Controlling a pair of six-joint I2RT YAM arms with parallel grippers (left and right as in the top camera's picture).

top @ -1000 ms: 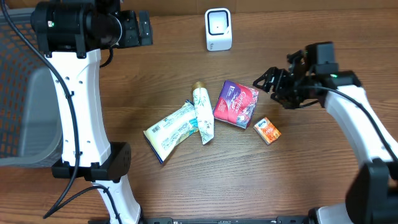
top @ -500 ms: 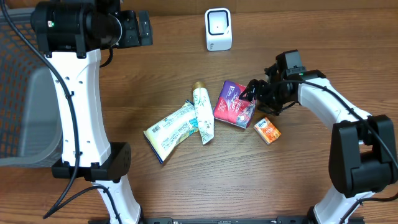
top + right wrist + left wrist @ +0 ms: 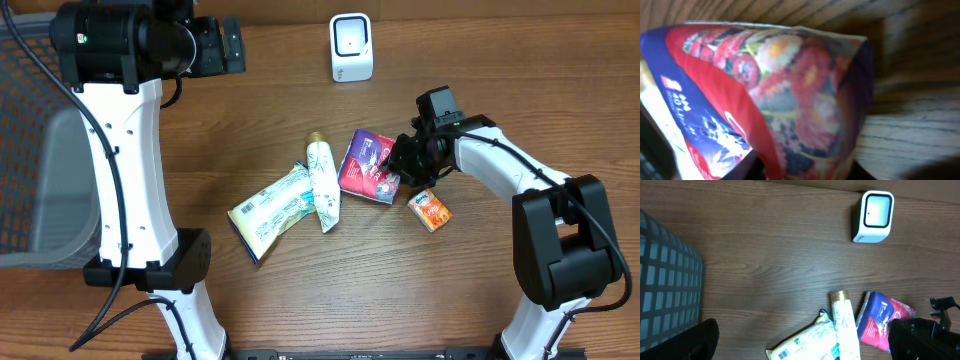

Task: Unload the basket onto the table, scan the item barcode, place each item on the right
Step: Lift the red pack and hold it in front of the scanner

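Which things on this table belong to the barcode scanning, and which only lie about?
Job: red-and-purple floral soft packet; white box-shaped scanner; right gripper.
Lying about: white plastic tube with gold cap; green-and-white flat pouch; small orange carton; grey mesh basket.

Brown wood-grain table (image 3: 270, 310), grey mesh basket (image 3: 25, 100) at left edge.

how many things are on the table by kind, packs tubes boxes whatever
soft packs: 2 (floral pack, pale green pack)
tubes: 1 (tube)
boxes: 1 (orange box)
scanners: 1 (scanner)
total: 5
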